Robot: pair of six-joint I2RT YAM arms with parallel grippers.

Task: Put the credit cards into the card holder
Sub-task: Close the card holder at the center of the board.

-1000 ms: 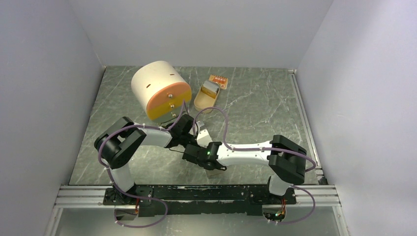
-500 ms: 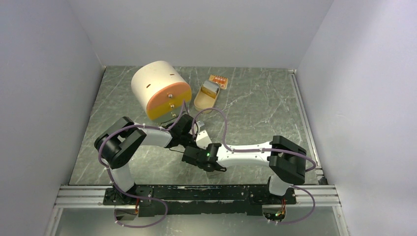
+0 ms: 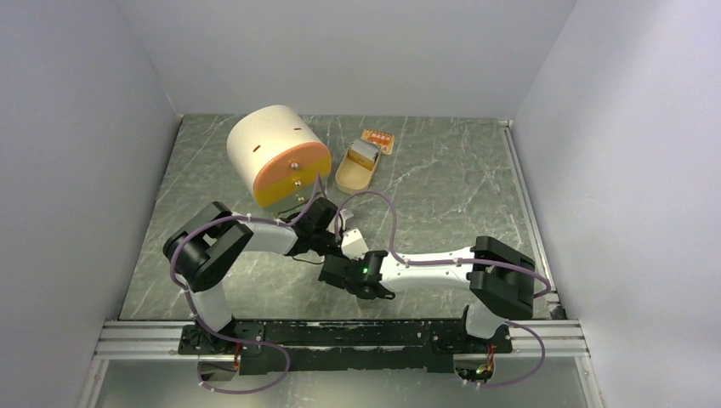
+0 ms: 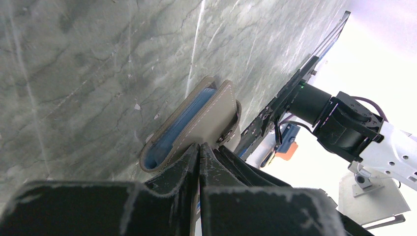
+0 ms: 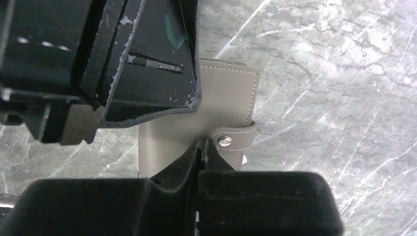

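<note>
I see a dark green marbled table (image 3: 442,187) boxed in by plain pale walls (image 3: 340,51). Near the table's front edge, the grey-beige stitched card holder (image 3: 353,240) sits between both arms. My left fingers (image 4: 172,172) pinch its edge, with a blue card (image 4: 182,123) showing inside. My right fingers (image 5: 172,167) are pressed together beside its snap strap (image 5: 233,140); any grip there is hidden.
</note>
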